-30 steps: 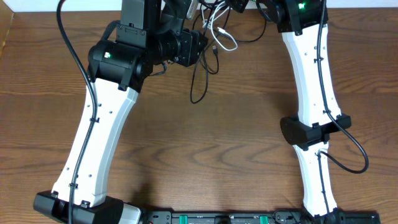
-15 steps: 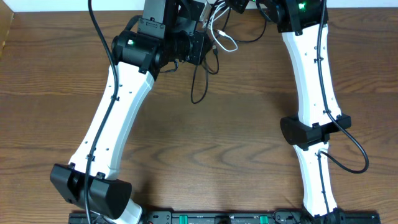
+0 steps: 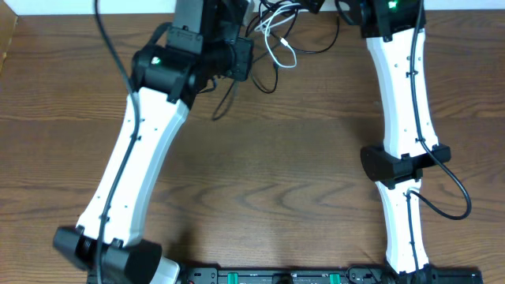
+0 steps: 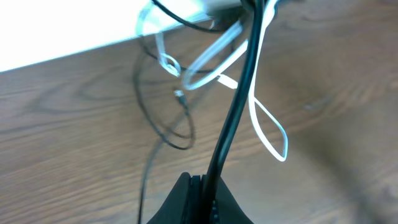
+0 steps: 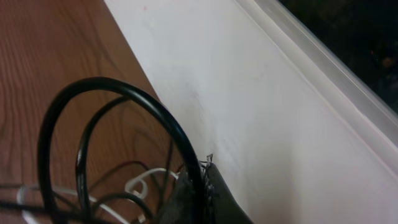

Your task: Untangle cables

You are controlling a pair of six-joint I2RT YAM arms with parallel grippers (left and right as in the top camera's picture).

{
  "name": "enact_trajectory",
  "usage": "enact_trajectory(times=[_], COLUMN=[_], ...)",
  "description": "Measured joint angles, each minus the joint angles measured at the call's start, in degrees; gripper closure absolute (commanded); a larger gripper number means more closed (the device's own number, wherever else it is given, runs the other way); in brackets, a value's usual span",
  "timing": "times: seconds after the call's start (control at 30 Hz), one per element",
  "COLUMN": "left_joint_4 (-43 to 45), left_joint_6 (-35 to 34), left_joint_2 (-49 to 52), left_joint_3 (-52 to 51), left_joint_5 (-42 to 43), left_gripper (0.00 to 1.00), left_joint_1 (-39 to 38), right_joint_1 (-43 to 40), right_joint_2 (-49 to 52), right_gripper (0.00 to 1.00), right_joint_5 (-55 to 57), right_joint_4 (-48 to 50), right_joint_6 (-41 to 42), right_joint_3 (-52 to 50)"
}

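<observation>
We see the left tool (image 4: 200, 186) and the right tool (image 5: 202, 185) each clamped on the black cable (image 4: 235, 112). The white cable (image 4: 283, 149) loops in the air (image 4: 74, 143) at 1 o'clock from the left tool.

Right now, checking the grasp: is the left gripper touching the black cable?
Touching. The left wrist view shows the black cable running straight into the shut left gripper, pinched there.

Glossy black cable (image 5: 102, 83), wood-grain table (image 3: 276, 158)
</observation>
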Motion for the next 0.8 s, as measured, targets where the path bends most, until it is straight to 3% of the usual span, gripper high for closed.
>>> enact_trajectory(times=[0.27, 0.77, 0.8], left_joint_4=[-2.4, -4.11, -4.09], left_joint_6=[0.0, 1.29, 1.31], left_joint_2=[-4.68, -9.14, -9.46], left_joint_3=[0.0, 0.0, 0.0], left_joint_5=[-4.22, -4.22, -3.87], left_gripper=[0.93, 0.93, 0.93], left_joint_1=[6.78, 19.19, 19.52], right_joint_1=[-3.78, -9.64, -10.01], right_joint_2=[-0.04, -2.67, -3.28], right_gripper=[0.99, 0.99, 0.96], right_joint_5=[0.9, 2.1, 2.12], right_joint_4=[-2.84, -5.11, -5.31], right_joint_6=[-0.33, -1.6, -1.7], right_joint_3=[0.02, 0.02, 0.02])
